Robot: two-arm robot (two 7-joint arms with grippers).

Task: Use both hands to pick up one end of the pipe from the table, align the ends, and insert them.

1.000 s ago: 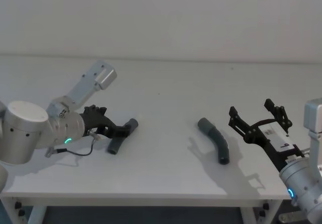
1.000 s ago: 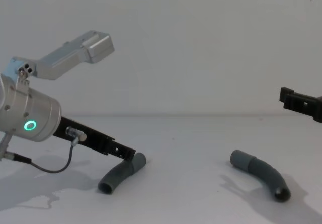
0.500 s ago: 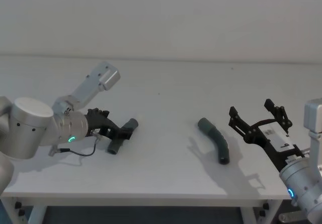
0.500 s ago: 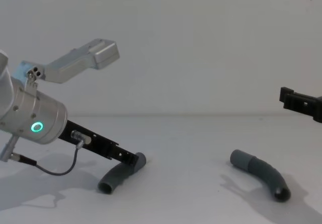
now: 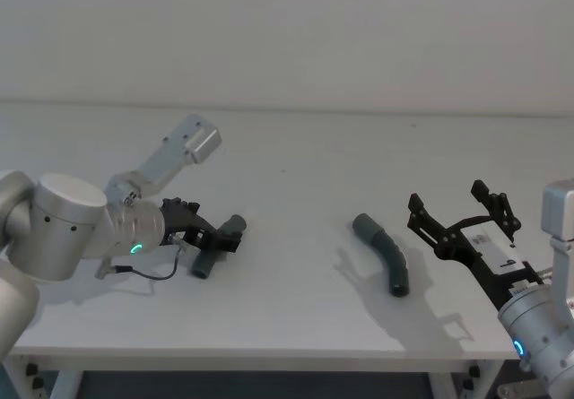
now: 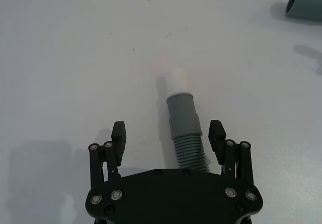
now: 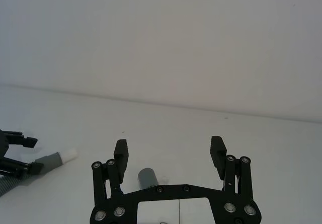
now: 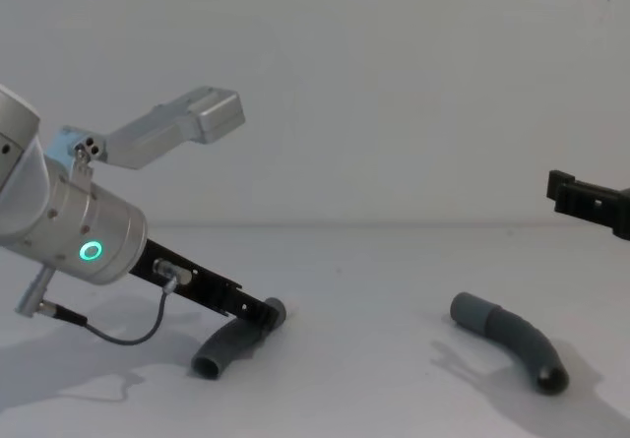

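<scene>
- The left gripper (image 5: 221,235) (image 6: 168,132) is released. Its two fingers (image 6: 118,133) stand wide, one on each side of the ribbed part of the lighter hose piece (image 6: 186,133). There is a gap on both sides, so nothing is grasped yet.
- I judge it is placed there on purpose: closing just behind the cuff (image 6: 180,108) would leave the whitish tip free in front for the insertion. The step in hand is therefore the first grasp.
- In the chest view this gripper comes down at a slant, very low over the surface, with the green ring light (image 8: 91,251) on the arm behind it.
- The lighter hose piece lies on the table (image 5: 296,166), in the head view at about 8 o'clock from the table's middle, with its cuff pointing toward 1 o'clock.
- The darker hose piece (image 5: 386,251) (image 8: 512,338) lies at 3 o'clock from the lighter one, well apart and touched by nothing.
- The right gripper (image 5: 447,193) (image 7: 169,146) hovers at 3 o'clock from the darker piece, near it but apart. It is also released, with its fingers spread. I judge that it faces the piece so it can reach in for it.
- The table is plain, white and matt, and soft shadows lie beside both pieces. Behind the table is a bare white wall (image 5: 287,31).
</scene>
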